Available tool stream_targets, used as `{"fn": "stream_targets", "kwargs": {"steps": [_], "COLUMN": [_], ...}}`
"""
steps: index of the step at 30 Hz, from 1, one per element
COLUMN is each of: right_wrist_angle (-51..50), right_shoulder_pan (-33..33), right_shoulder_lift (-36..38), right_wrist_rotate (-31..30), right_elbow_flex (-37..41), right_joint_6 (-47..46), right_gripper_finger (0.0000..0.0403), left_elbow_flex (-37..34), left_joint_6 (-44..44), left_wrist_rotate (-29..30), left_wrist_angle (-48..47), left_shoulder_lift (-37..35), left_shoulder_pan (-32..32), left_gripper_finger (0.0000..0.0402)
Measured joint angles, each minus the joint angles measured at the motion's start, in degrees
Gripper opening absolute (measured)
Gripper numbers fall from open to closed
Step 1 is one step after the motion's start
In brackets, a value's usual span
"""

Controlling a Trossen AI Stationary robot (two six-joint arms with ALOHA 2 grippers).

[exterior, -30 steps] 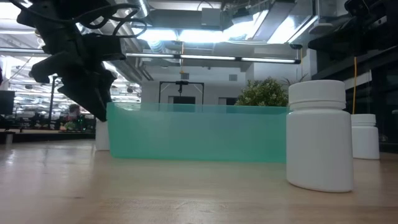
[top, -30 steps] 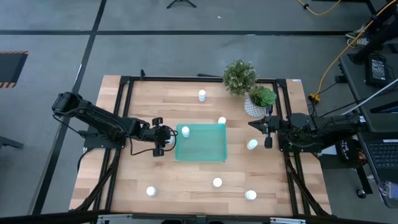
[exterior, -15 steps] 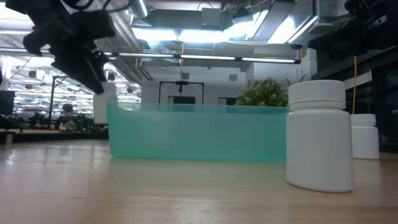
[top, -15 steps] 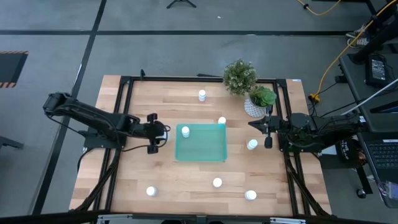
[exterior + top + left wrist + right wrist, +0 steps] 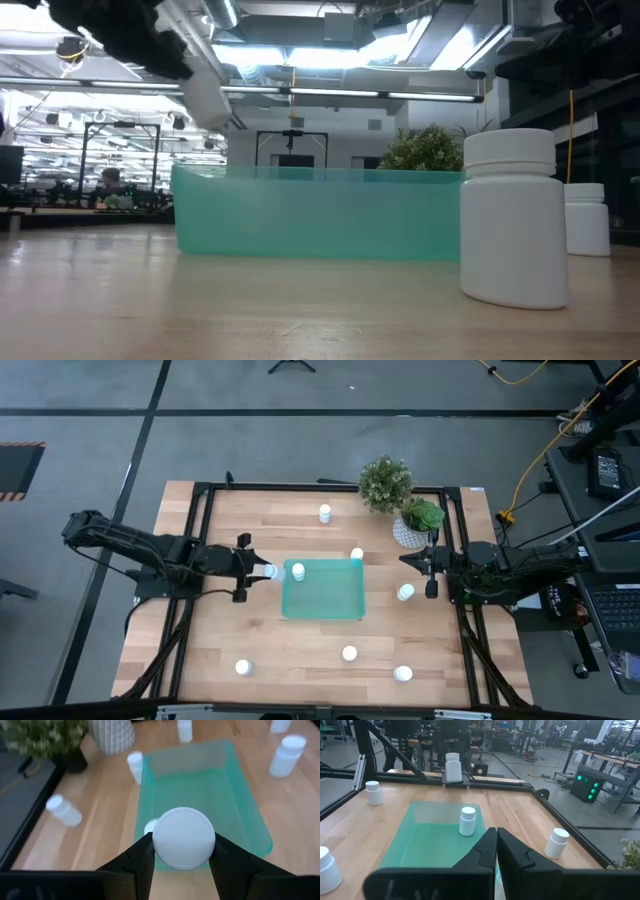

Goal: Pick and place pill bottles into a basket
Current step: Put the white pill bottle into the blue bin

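My left gripper (image 5: pixel 262 571) hovers just left of the teal basket (image 5: pixel 335 600), shut on a white pill bottle (image 5: pixel 183 838). The same bottle shows high up in the low view (image 5: pixel 205 95) and in the right wrist view (image 5: pixel 452 770). One pill bottle (image 5: pixel 298 571) stands inside the basket at its far left corner. Several more pill bottles stand on the table around it, one (image 5: pixel 357 554) at the basket's far right corner and one (image 5: pixel 405 592) to its right. My right gripper (image 5: pixel 496 842) waits shut at the table's right side (image 5: pixel 430 570), holding nothing. My left gripper pinches the pill bottle between its two fingers, one finger (image 5: pixel 142 857) on each side of the bottle's body (image 5: pixel 157 847) just under the round cap. The fingers slant down from the table's left. The bottle is lifted clear of the table, slightly tilted.
A bushy plant (image 5: pixel 385 482) and a white patterned pot with a green plant (image 5: pixel 412 528) stand at the far right. Three bottles (image 5: pixel 243 667) (image 5: pixel 349 653) (image 5: pixel 403 673) stand near the front edge and one (image 5: pixel 325 513) near the far edge.
My left gripper has risen, tipping from steeply downward to nearer level. The pill bottle that stood on the table against the basket's left wall is now lifted clear, well above the wall's rim.
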State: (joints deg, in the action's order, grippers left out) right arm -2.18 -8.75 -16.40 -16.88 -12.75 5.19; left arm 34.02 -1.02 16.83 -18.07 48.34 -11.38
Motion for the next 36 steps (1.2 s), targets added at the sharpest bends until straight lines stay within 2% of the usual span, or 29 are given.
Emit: {"fn": "stream_targets", "kwargs": {"steps": [6,11,16,24,31,36], "right_wrist_angle": [1.98,2.04,2.09,2.94,3.27,3.24], "right_shoulder_pan": [0.00,0.00,0.00,0.00,0.00,0.00], "right_shoulder_lift": [0.02,0.02,0.00,0.00,0.00,0.00], "right_wrist_rotate": [0.00,0.00,0.00,0.00,0.00,0.00], "right_elbow_flex": [0.02,0.02,0.02,0.02,0.02,0.02], "right_joint_6": [0.02,0.02,0.02,-0.32,-0.39,-0.40], "right_gripper_finger": [0.0017,0.0017,0.0017,0.0016,0.0016,0.0017], "left_elbow_flex": [0.00,0.00,1.02,5.38,6.89,6.93], "left_joint_6": [-2.89,-5.72,-4.24,-4.67,-4.69,-2.72], "left_wrist_rotate": [-3.89,-4.28,-8.26,-8.11,-8.44,-11.92], "left_wrist_angle": [6.76,11.20,11.72,11.00,10.53,10.58], "left_shoulder_lift": [5.24,10.43,15.11,23.47,30.00,33.80], "left_shoulder_pan": [0.00,0.05,0.93,1.53,4.44,6.67], "left_gripper_finger": [0.0154,0.0154,0.0154,0.0153,0.0154,0.0153]}}
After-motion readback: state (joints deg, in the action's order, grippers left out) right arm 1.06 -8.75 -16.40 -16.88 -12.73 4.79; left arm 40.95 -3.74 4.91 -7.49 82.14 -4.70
